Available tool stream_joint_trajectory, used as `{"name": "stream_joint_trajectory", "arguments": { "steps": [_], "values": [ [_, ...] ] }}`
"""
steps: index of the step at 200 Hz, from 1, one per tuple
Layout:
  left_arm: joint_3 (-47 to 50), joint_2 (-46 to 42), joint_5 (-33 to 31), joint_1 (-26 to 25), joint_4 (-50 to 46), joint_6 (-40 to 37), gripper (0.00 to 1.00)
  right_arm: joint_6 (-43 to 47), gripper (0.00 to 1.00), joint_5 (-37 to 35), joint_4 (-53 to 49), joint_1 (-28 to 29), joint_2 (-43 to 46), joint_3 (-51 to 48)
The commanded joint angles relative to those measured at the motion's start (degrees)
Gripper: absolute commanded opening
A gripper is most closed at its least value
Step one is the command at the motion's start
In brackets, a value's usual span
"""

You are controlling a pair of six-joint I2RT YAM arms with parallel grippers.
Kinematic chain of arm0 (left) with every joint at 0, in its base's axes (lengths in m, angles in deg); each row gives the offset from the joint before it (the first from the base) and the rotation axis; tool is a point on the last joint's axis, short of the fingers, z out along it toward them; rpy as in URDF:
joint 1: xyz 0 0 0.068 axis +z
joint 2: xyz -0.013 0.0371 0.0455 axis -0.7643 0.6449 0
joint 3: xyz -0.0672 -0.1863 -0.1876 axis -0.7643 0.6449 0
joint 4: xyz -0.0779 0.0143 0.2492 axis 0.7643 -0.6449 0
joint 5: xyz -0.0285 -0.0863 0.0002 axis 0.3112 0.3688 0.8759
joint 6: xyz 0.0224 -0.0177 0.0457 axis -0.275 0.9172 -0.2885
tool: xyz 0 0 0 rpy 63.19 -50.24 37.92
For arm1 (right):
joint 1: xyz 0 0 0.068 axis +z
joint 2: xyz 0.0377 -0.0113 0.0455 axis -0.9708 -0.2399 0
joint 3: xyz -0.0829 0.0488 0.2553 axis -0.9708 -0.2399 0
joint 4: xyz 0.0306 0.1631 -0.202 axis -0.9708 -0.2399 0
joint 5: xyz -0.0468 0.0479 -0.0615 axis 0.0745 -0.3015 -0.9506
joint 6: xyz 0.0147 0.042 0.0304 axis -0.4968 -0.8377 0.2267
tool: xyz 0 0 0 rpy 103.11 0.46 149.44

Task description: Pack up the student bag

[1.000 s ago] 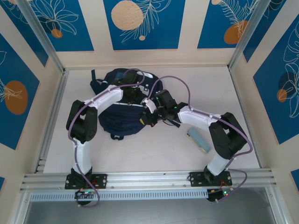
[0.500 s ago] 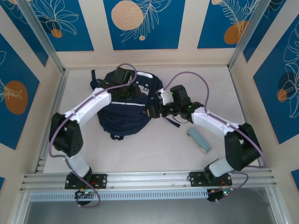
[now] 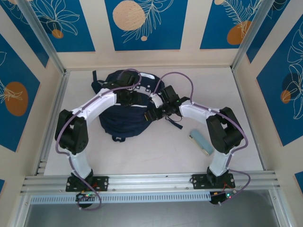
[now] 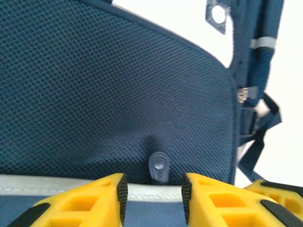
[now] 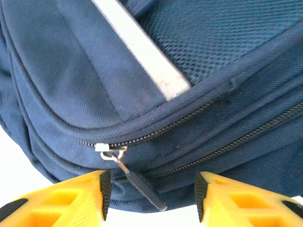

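Observation:
The student bag, navy with white stripe trim, lies at the back middle of the table. My left gripper hovers over its top. In the left wrist view my left gripper stands open just above the bag's mesh panel, with a small rubber tab beyond its tips and a white stripe crossing the gap. My right gripper is at the bag's right side. In the right wrist view my right gripper is open, and a zipper pull hanging from its slider lies loose between the fingers.
A pale blue-green oblong case lies on the table to the right of the bag. A dark strap trails from the bag's right side. Walls close in the table on three sides.
My right gripper has moved left, back against the bag's right side. The left arm's elbow has shifted while its gripper stayed over the bag's top.

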Motion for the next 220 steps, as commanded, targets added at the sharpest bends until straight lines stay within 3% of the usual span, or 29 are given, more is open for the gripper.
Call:
{"name": "stream_joint_trajectory", "arguments": {
  "steps": [1,48,69,93,167,192,207,220],
  "values": [
    [-3.4,2.8,-2.2,-0.2,-2.9,-1.2,0.35,3.7,0.46,4.2,-2.3,0.6,-0.4,1.6],
    [-3.8,7.3,-2.4,-0.3,-2.8,0.8,0.30,5.8,0.24,5.7,-4.9,1.6,-0.1,1.8],
    [-3.7,8.4,-2.3,-0.3,-2.4,1.8,0.27,6.2,0.08,3.7,-4.6,2.0,0.8,1.1],
    [-3.6,9.1,-1.9,-0.2,-1.9,3.1,0.25,6.4,0.00,-0.3,-2.3,3.5,3.3,-1.2],
    [-3.0,9.4,1.8,-0.2,2.6,6.4,0.19,-0.7,0.00,-4.2,7.6,7.2,6.3,-7.2],
    [-2.6,6.3,1.1,-0.2,2.0,4.6,0.23,-6.2,0.14,-7.3,7.8,4.8,10.2,-8.9],
    [-3.1,4.9,0.6,-0.1,1.1,3.3,0.24,-7.5,0.31,-11.1,7.7,4.4,12.3,-10.2],
    [-3.8,4.6,0.5,0.1,0.5,2.0,0.25,-7.7,0.36,-13.5,7.6,4.2,12.6,-10.7]
  ]
}}
